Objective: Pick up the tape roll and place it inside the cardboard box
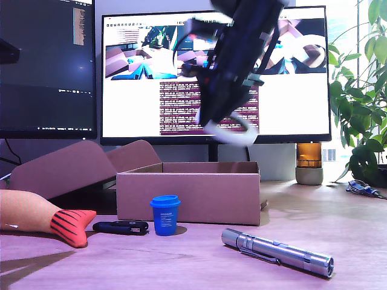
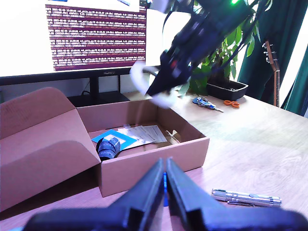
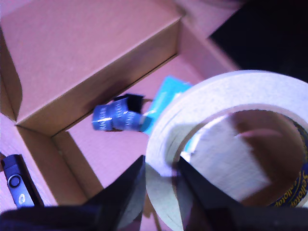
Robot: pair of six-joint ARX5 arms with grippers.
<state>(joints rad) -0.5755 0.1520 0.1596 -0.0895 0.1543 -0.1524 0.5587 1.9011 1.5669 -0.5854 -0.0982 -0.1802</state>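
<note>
Transport step: second gripper (image 3: 161, 185) pinches tape roll (image 1: 230, 128) wall, poised above cardboard box (image 1: 188, 199). Next: lower inside, release. First gripper (image 2: 165, 185) pressed together, empty.

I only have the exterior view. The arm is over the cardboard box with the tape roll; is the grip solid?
Observer: In the second wrist view the second claw pinches the tape roll by its wall, one finger through the hole, one outside.
Operator: Is the box empty?
Observer: No. The first wrist view shows a blue card, white papers and a small dark blue bundle inside the cardboard box.
Operator: And the other claw?
Observer: The first claw is shut, holding nothing.
</note>
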